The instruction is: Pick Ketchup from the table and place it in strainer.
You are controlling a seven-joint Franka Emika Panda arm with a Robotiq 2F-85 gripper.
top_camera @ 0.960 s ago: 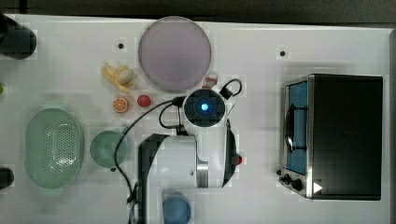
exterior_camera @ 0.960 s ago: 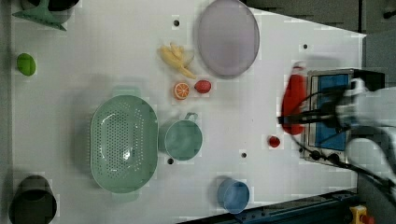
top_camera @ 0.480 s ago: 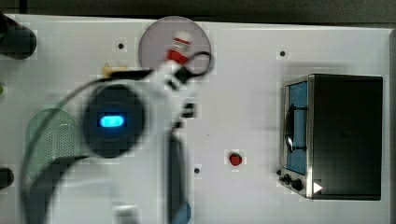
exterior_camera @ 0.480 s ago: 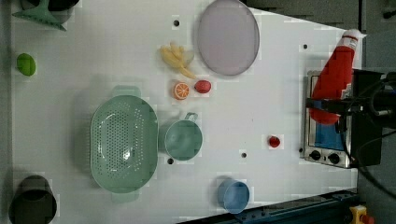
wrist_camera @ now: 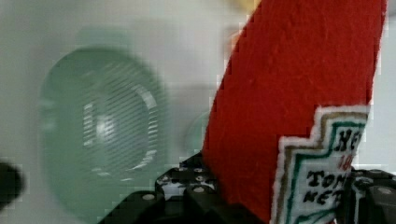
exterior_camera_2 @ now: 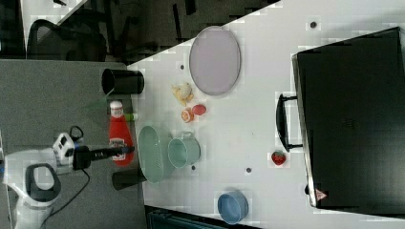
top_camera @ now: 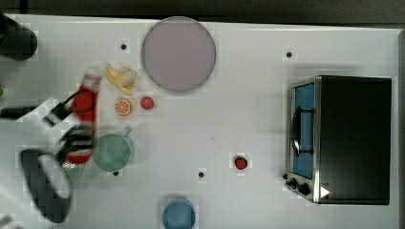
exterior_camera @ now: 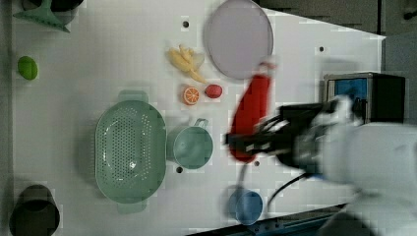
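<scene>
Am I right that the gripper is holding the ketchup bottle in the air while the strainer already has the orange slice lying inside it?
Not quite. The gripper does hold the Ketchup in the air, but the left view shows the strainer with nothing in it. The orange slice lies on the table, apart from the strainer, beside a small red fruit.

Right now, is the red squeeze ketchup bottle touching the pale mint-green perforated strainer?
Apart. The right view shows the ketchup bottle held in the gripper, beside the strainer with a gap between them.

White table (top_camera: 248, 119), grey floor (exterior_camera_2: 47, 86)
</scene>
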